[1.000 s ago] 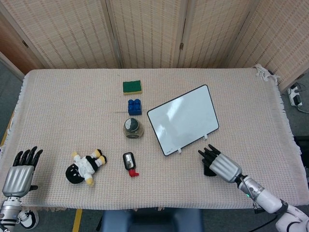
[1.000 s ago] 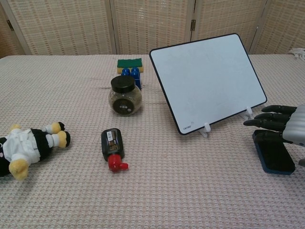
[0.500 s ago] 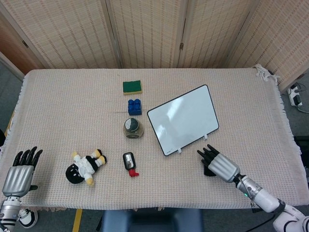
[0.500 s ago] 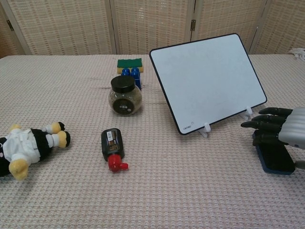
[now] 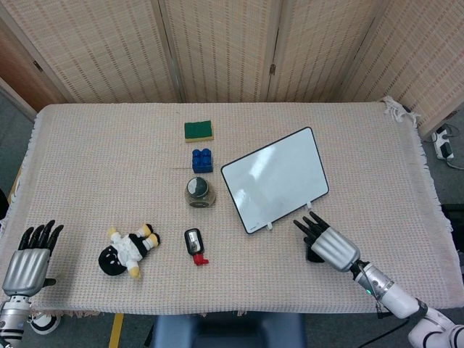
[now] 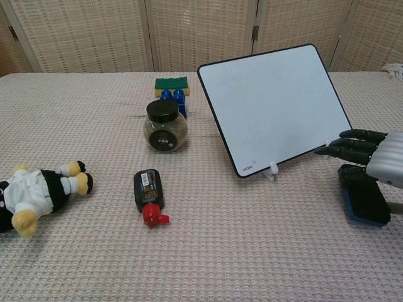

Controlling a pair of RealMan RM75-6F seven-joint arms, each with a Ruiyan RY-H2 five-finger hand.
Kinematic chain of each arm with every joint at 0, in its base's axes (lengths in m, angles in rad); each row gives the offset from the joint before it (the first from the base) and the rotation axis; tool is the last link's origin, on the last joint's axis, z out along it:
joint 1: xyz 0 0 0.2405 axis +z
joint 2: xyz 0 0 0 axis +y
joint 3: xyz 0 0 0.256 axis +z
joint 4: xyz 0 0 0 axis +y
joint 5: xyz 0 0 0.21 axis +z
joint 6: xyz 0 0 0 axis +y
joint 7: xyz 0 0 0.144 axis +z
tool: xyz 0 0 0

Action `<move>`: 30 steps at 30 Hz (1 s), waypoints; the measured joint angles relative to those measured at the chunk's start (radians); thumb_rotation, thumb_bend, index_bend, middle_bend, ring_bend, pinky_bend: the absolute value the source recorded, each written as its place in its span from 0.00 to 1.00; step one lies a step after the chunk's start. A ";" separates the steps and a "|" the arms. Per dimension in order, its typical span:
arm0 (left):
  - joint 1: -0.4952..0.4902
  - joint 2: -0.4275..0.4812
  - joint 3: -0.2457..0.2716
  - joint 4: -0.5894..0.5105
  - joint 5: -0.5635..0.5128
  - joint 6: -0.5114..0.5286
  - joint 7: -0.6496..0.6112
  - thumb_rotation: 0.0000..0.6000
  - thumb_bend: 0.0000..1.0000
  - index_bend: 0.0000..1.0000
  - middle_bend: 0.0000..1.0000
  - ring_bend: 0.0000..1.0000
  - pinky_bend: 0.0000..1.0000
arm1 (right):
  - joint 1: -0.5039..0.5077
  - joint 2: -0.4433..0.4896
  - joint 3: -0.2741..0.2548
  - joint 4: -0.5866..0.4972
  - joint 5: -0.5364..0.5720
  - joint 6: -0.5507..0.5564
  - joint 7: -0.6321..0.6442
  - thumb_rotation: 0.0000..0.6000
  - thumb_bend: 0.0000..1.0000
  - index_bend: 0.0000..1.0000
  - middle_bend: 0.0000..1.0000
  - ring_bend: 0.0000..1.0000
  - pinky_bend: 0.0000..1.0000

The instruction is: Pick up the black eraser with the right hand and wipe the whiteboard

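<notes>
The flat black rectangular eraser [image 6: 364, 202] is lying on the cloth directly under the right hand [image 5: 330, 243], long axis pointing approx. toward the robot, just beside the white tilted whiteboard [image 5: 275, 179]. The right hand is down at table level w/ fingers closing on the eraser. The left hand [image 5: 27, 259], holding nothing, is sitting far away. Count: 1 eraser, 1 board.

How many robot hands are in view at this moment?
2. The left hand hovers off the table's near-left corner, head view only; the right hand is over the black eraser, near the whiteboard.
</notes>
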 measured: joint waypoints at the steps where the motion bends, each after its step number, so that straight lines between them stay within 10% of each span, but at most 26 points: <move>1: 0.000 0.001 0.000 -0.001 0.001 0.000 -0.001 1.00 0.12 0.00 0.00 0.00 0.00 | -0.003 0.000 0.003 0.000 0.001 0.010 0.001 1.00 0.32 0.60 0.03 0.03 0.00; 12: -0.010 0.013 0.002 -0.011 0.005 -0.017 -0.033 1.00 0.12 0.00 0.00 0.00 0.00 | -0.054 -0.169 0.155 0.111 0.101 0.243 0.061 1.00 0.32 0.60 0.06 0.06 0.00; 30: -0.003 0.040 0.009 -0.009 0.018 -0.005 -0.100 1.00 0.12 0.00 0.00 0.00 0.00 | 0.127 -0.527 0.355 0.446 0.300 0.181 0.090 1.00 0.32 0.56 0.06 0.06 0.00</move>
